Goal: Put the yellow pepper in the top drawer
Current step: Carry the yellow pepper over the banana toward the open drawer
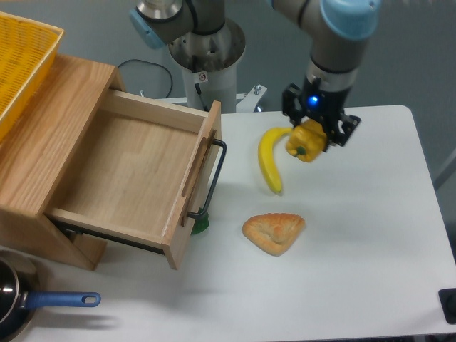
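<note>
Yellow pepper in transit, drawer waiting open

Yellow pepper (305, 140) is clamped in the hand (316, 135), lifted off the bench (370, 249), hanging over the upper end of the banana (269, 158). Grip comes from above, fingers either side of the pepper, stem end seems to point down and left, hard to be sure. Carried high, probably so it clears the banana and the drawer front on the way over.

Top drawer (135, 174) is pulled well out, light wood, nothing visible inside, black bar handle (212, 178) facing the bench. Open wide so a drop from above should work. Pepper is well apart from it, to its right.

Other stuff: pastry (273, 231) on the bench below the banana, something green (200, 224) tucked under the drawer's front corner, yellow basket (21, 60) on the cabinet top, pan with blue handle (60, 300) bottom left.

Judgement: mid-carry, grasp done, placing not yet done. Next needs a leftward move past the handle, then lower and let go.
</note>
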Controlling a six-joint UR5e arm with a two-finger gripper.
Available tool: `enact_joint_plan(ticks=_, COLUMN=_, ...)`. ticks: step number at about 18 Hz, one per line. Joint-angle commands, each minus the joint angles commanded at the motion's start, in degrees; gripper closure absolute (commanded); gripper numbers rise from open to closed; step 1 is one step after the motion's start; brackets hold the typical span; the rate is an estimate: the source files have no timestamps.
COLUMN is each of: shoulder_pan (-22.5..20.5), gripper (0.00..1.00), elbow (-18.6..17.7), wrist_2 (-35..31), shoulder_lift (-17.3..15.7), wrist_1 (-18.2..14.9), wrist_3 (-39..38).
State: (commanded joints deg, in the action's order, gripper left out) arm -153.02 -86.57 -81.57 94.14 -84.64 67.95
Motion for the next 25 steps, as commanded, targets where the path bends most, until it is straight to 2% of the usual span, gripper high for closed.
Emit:
enact_joint_plan(ticks=6, shoulder_pan=2.28, gripper=0.77, elbow=0.09, wrist_2=4.93, shoulder_lift=-2.90, wrist_1=-0.35, wrist_3=-6.86)
enact_joint_plan(ticks=11, shoulder_pan=2.81, gripper=0.77, elbow=0.18, wrist_2=11.69, shoulder_lift=-4.75, wrist_1=-0.18, wrist_3=-13.01)
enact_joint_plan(ticks=17, shoulder_pan=5.89, gripper=0.77, elbow=0.18, wrist_2=12.49, shoulder_lift=-6.33, wrist_1=0.00, wrist_3=-18.72)
enact_joint_plan(ticks=25, shoulder_pan=11.86, gripper=0.77, elbow=0.09, wrist_2=12.58, shoulder_lift=-6.25, wrist_1=0.44, wrist_3=-26.45)
